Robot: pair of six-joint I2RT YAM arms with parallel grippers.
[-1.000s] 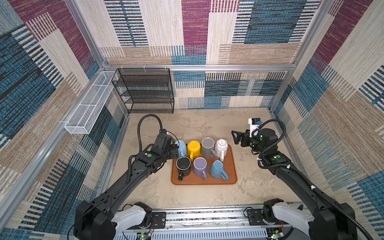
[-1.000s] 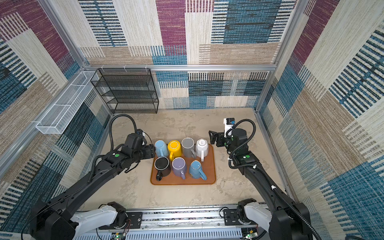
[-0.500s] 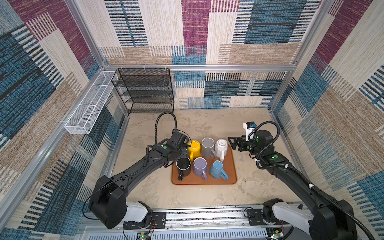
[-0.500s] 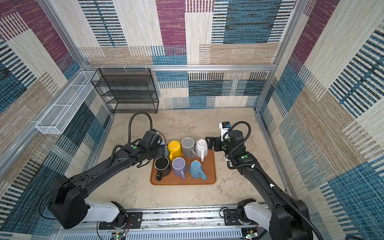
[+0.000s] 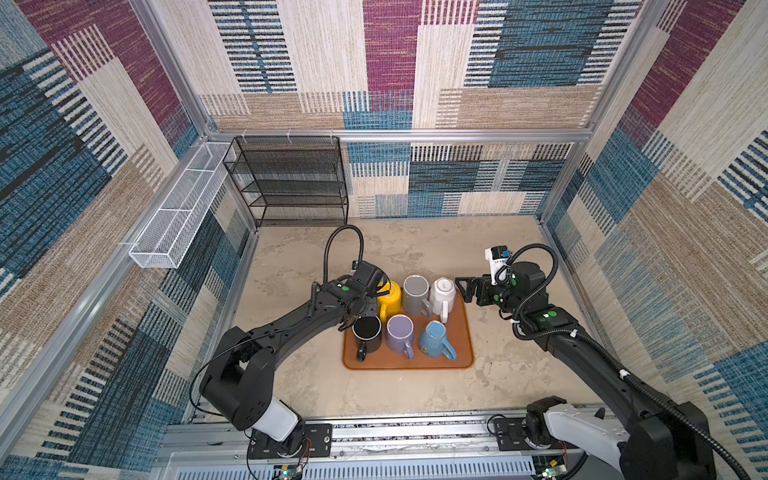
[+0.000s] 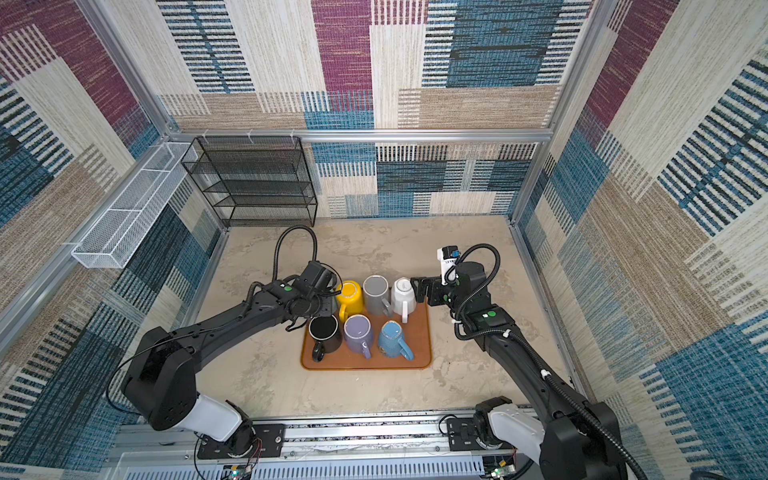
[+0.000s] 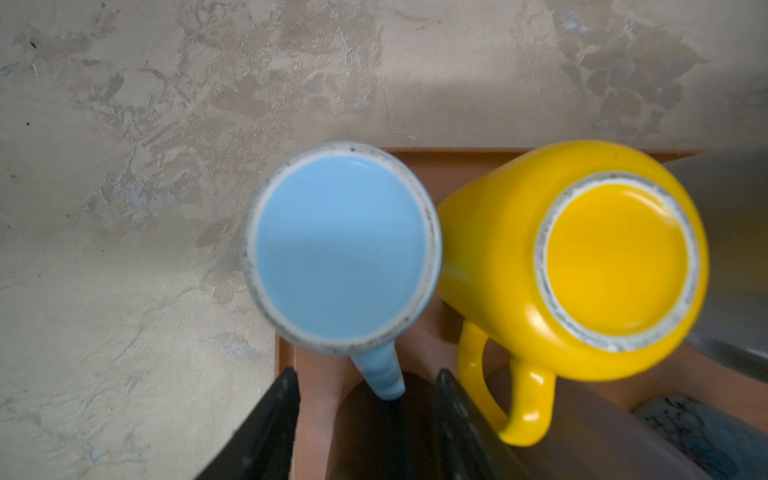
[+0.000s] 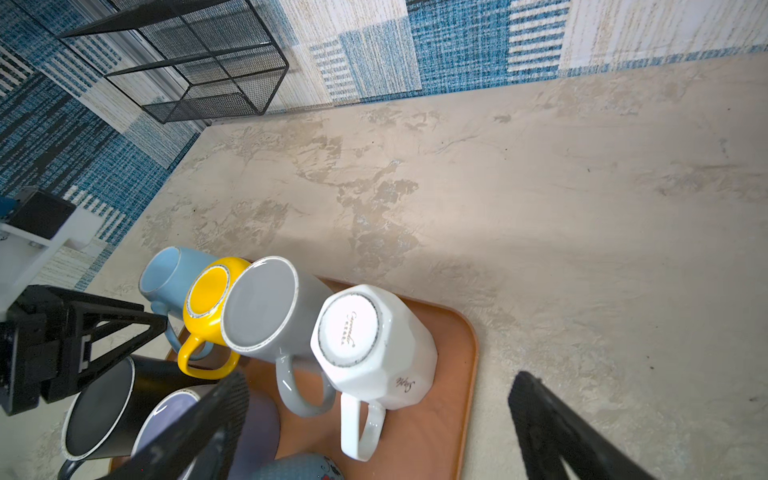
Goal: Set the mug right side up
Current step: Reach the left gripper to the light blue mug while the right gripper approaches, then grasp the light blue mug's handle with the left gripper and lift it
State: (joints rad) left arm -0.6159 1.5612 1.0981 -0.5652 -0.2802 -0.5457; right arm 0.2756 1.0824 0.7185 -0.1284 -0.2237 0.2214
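Mug: light blue mug [image 7: 340,245] sat base-up at the far-left corner of the tray [image 7: 457,160], not yet lifted.
Left gripper [image 7: 368,376]: you brought it over; jaws narrowed, still apart astride the handle [image 7: 370,357].
Right gripper [image 5: 464,289]: jaws wide, empty.

Both top views are looking steeply down on the whole booth. The left wrist view is peering straight down, close above the light blue mug [image 7: 340,249]. The right wrist view is looking slantwise across the tray [image 8: 449,353], catching that mug too.
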